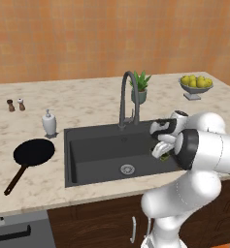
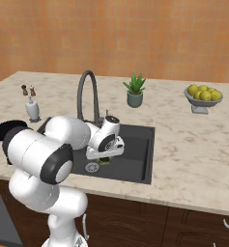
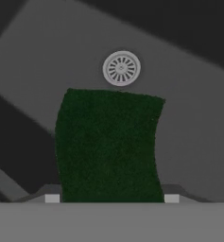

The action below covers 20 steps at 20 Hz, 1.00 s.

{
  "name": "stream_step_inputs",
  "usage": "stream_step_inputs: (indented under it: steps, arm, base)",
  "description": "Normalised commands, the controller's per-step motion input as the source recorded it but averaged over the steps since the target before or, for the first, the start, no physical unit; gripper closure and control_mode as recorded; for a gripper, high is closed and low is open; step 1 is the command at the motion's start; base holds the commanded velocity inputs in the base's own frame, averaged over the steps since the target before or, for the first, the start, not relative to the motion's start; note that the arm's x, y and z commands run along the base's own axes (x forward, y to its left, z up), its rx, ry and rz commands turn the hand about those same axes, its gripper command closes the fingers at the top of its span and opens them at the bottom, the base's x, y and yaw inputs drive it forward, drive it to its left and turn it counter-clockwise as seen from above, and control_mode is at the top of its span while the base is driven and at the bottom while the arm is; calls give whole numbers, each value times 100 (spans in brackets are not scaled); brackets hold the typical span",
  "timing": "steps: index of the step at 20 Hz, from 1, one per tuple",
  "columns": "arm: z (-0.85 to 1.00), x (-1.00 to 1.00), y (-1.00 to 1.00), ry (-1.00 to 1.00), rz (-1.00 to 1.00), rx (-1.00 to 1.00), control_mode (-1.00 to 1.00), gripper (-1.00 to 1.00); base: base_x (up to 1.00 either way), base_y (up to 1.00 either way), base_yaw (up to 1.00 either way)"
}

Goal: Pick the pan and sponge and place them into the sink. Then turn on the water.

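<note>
Sink (image 3: 189, 118) floor — sponge (image 3: 108, 146) half-hiding it

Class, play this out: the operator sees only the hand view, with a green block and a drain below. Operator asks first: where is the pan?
Observer: The pan lies on the counter left of the sink, handle toward the front edge.
Operator: What is the green block?
Observer: The sponge, held in the gripper above the basin.
Operator: Is water running?
Observer: No stream is visible from the faucet.
</note>
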Motion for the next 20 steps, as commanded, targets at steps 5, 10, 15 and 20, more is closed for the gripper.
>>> stream_step_inputs:
  steps: [5,10,15,20]
  arm:
    - [-43,0,1,0,26,10,-100,100]
    - [-1,11,0,0,20,6,-100,100]
    - [0,15,0,0,6,0,-100,100]
    - [-14,5,0,0,0,0,-100,100]
  base:
    - [0,0,0]
    - [0,0,0]
    - [0,0,0]
    - [0,0,0]
